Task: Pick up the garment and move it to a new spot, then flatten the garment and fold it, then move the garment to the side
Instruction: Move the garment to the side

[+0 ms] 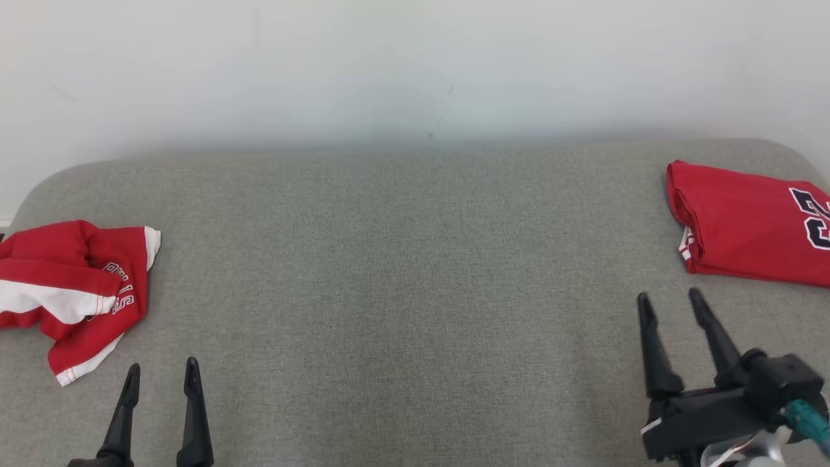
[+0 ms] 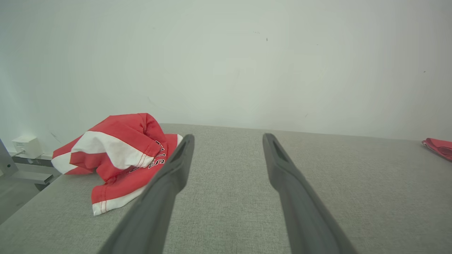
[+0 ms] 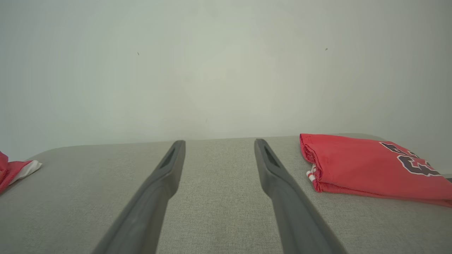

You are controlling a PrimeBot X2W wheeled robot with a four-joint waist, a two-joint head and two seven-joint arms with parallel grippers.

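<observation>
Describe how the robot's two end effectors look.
The left end effector and right end effector each have two long, dark, tapering fingers with a slot near the tip. Behind the right one sit a black boxy body and a teal cable.

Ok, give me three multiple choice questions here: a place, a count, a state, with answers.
1. Where does the folded garment lie? A. right end of the grey surface B. between the grippers C. left end
2. How many red garments are on it? A. one B. two C. three
3. How are the left gripper and right gripper? A. both open, empty B. both shut C. left shut on cloth
Answers: 1 A, it lies beyond the right gripper; 2 B, a crumpled garment at left plus the folded one; 3 A, fingers apart, nothing between.
</observation>
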